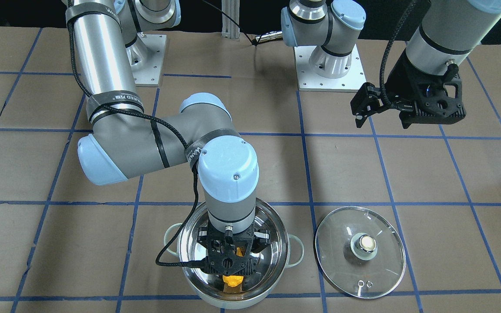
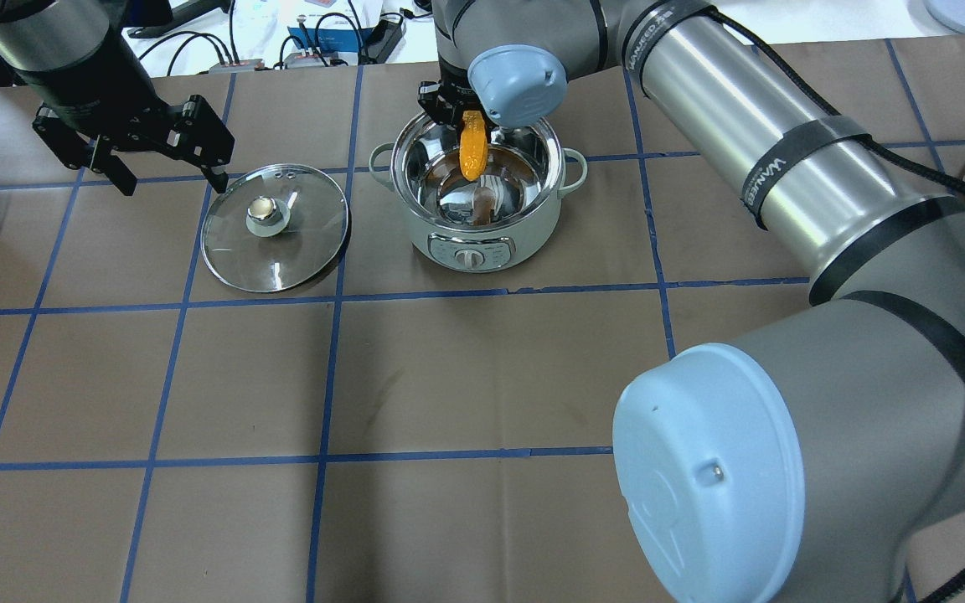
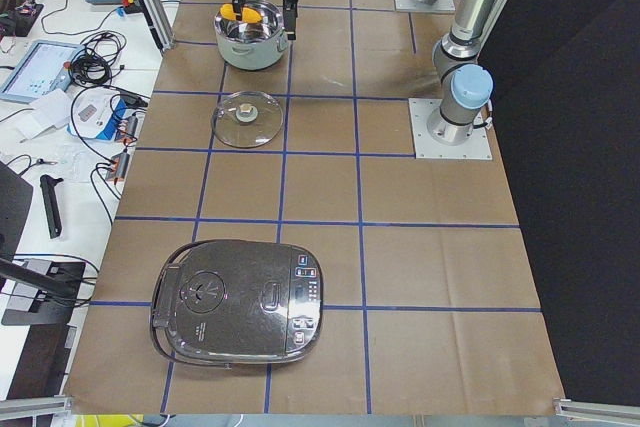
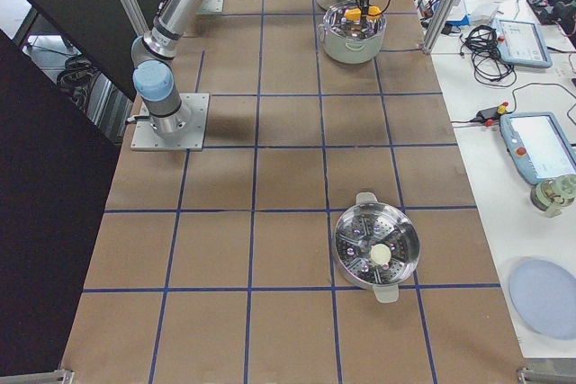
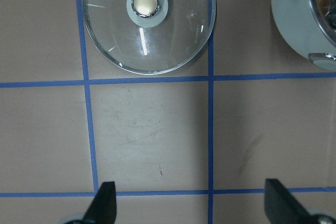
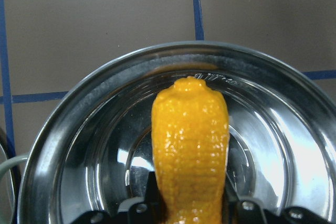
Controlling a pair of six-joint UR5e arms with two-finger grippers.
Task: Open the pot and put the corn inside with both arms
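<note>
The steel pot (image 2: 524, 230) stands open, its mirror-like inside bare (image 6: 79, 171). Its glass lid (image 2: 275, 228) lies flat on the table beside it, knob up, and also shows in the left wrist view (image 5: 149, 22). My right gripper (image 2: 466, 117) is shut on the yellow-orange corn (image 2: 473, 146) and holds it roughly level over the pot's opening (image 6: 190, 145). My left gripper (image 2: 172, 180) is open and empty, raised above the table just beyond the lid; its fingertips (image 5: 105, 205) show wide apart.
A black rice cooker (image 3: 240, 302) sits at the table's left end. A steel steamer pot (image 4: 376, 254) sits toward the right end. The arm base plates (image 1: 328, 74) are bolted at the robot side. Blue tape lines grid the brown table.
</note>
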